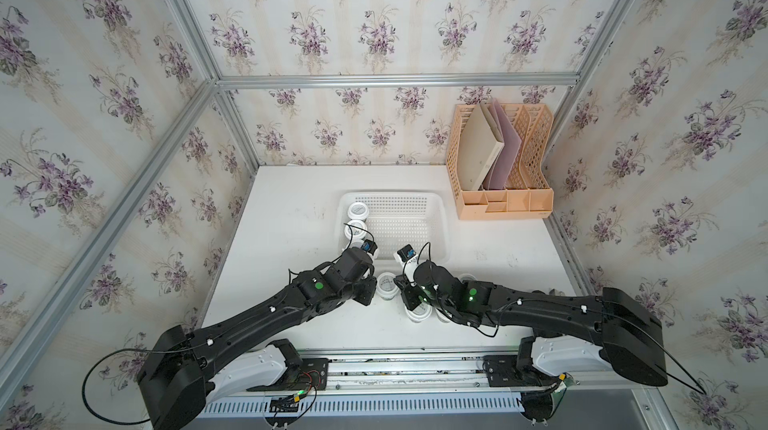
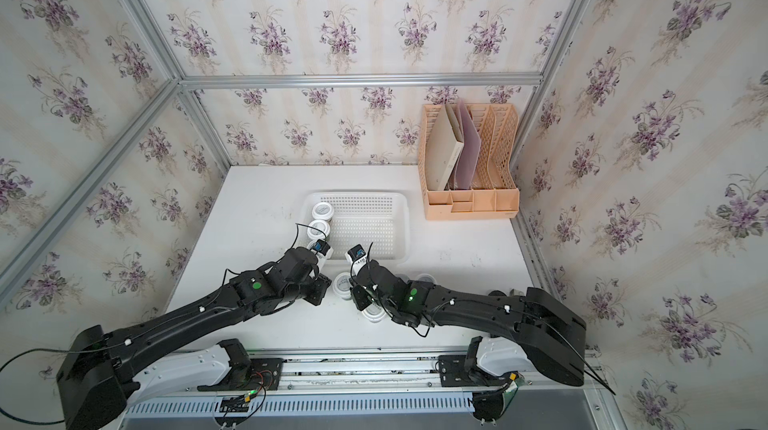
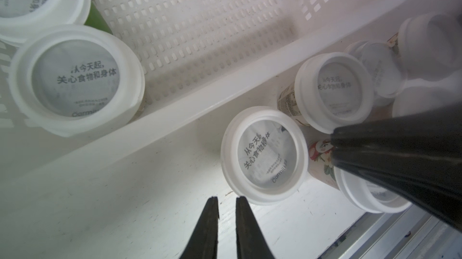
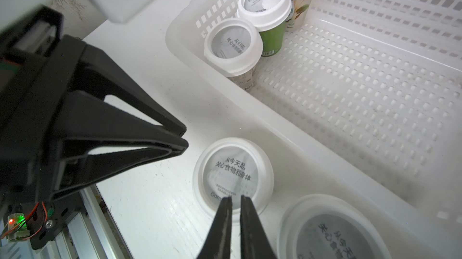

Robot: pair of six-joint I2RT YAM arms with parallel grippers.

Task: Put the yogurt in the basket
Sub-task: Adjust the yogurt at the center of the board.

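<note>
Both jaws are closed to a thin slit and hold nothing. Left jaws hang over bare worktop (image 3: 125, 207) just beside a yogurt cup (image 3: 265, 155); right jaws hang over the lid edge of a cup (image 4: 232, 175). Three cups (image 4: 233, 42) stand in a row at the left end of the basket (image 1: 407, 224). Other cups (image 1: 387, 284) stand on the worktop near its front rim, between the arms. An orange rack (image 1: 498, 199) stands far right, behind the basket.

Robot lab test booth, aluminium frame (image 1: 395, 81), floral wallpaper panels (image 1: 374, 12), white tabletop (image 1: 291, 220), peach file rack (image 1: 536, 145)
</note>
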